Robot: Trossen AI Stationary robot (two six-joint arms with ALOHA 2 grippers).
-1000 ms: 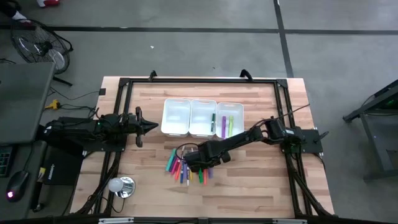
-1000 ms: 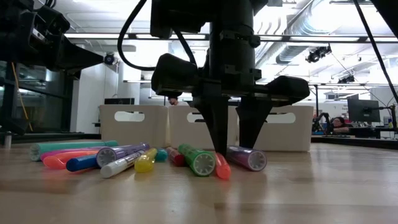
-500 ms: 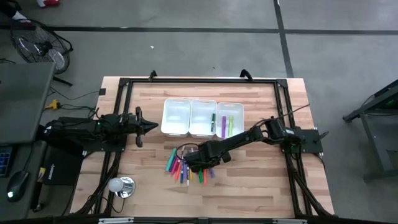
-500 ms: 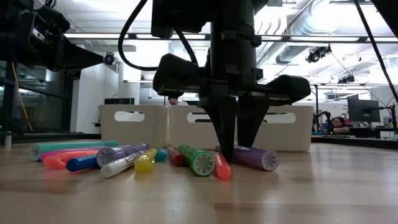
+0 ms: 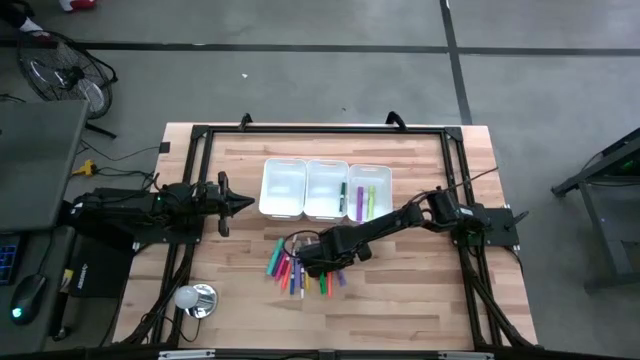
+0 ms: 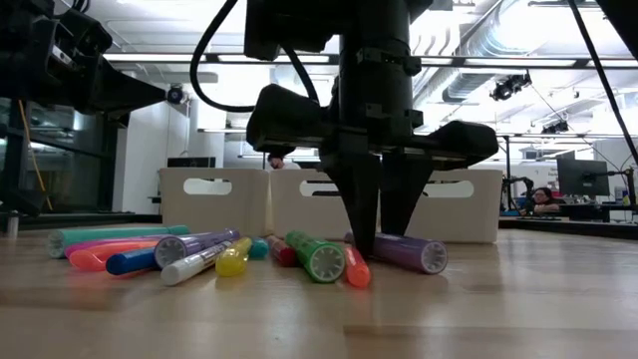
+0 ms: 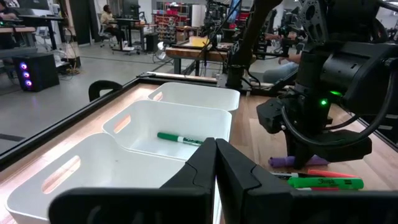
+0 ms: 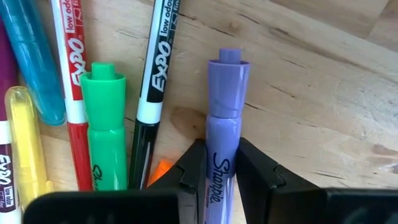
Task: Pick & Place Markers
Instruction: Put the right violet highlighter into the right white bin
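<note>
From the high view I read the right gripper (image 5: 318, 262) lowered onto the cluster of markers (image 5: 298, 272) on the table (image 5: 420, 300), in front of the three white bins (image 5: 325, 188), but the arm hides what it touches. The right wrist view settles that: the two fingers (image 8: 189, 171) are closed narrowly against both sides of a purple marker (image 8: 224, 155), which lies flat on the wood. Beside it I see a black-barrelled marker (image 8: 152, 93), a green marker (image 8: 106, 124), a red marker (image 8: 71, 93), a yellow marker (image 8: 25, 143) and a blue one (image 8: 28, 56), all resting side by side. The low view adds that the purple marker (image 6: 407, 252) is on the table surface, not lifted, with the fingertips down at its rear end and an orange marker (image 6: 355, 267) just beside it. The left gripper (image 5: 238, 203) waits at the left of the table beside the bins, its fingers (image 7: 208, 163) pressed together on nothing. The left wrist view shows bin contents clearly: one green marker (image 7: 180, 138) in the middle bin (image 7: 134, 121).
</note>
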